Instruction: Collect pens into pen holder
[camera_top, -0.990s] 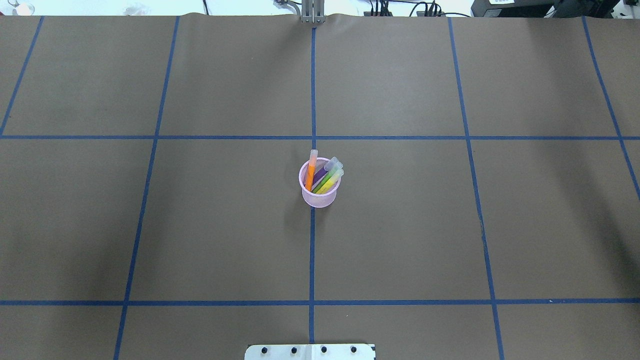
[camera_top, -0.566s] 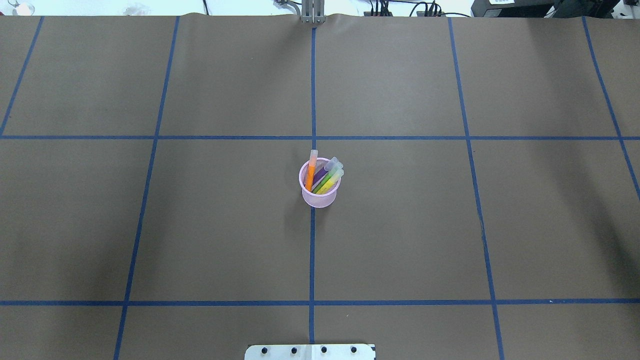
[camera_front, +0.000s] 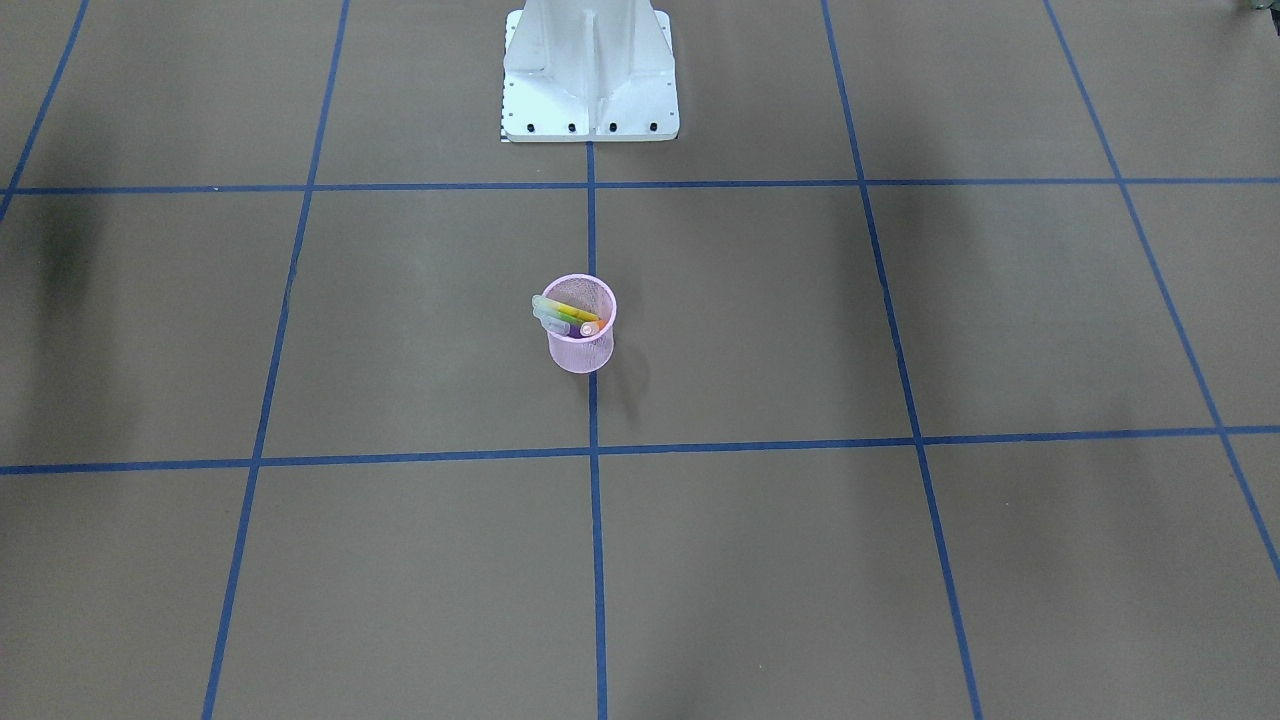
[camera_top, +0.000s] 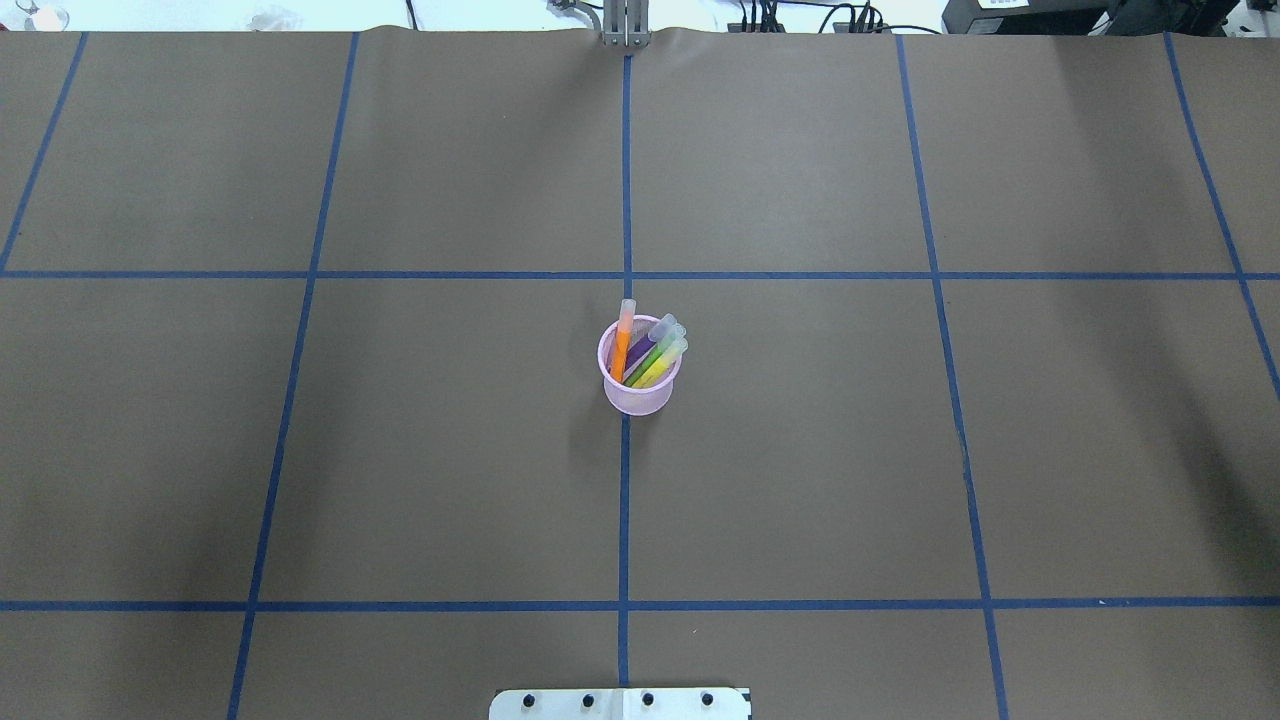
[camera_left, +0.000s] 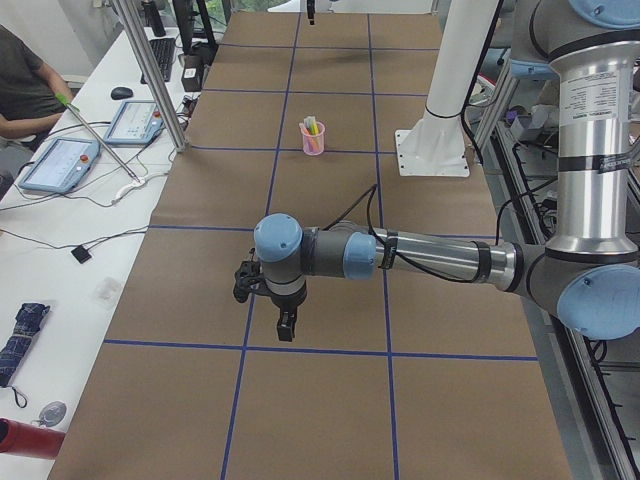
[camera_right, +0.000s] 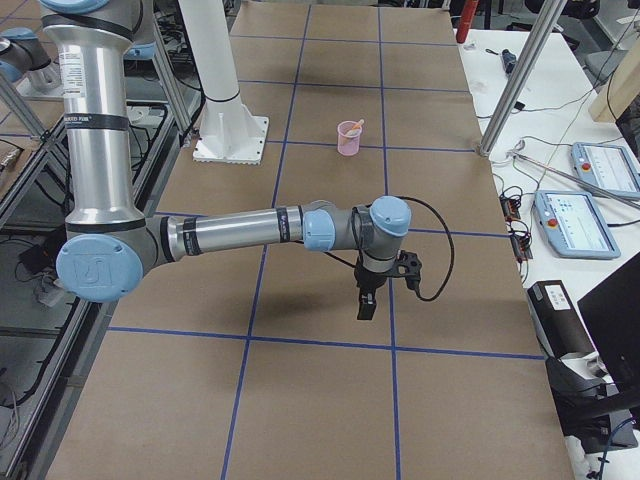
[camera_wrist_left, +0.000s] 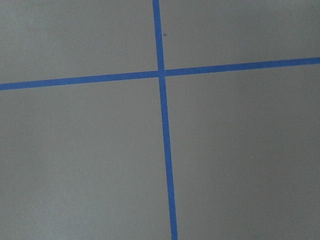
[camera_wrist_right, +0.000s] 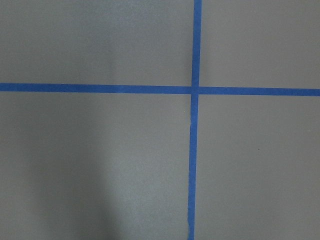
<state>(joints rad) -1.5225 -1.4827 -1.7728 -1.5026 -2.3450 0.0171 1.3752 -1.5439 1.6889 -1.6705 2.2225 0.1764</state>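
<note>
At the centre of the table (camera_top: 800, 480): one pen holder (camera_top: 637, 395) is stood upright.
Pens (camera_top: 650, 357): four are held inside, caps leaned toward 12 and 1 o'clock.
Grippers: two, left gripper (camera_left: 285, 326) and right gripper (camera_right: 366, 304); spread cannot be told.

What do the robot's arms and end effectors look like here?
The left arm and right arm are silver tubes with pale blue joint caps and grey housings. The left end effector and right end effector are small and black, with black cables.
</note>
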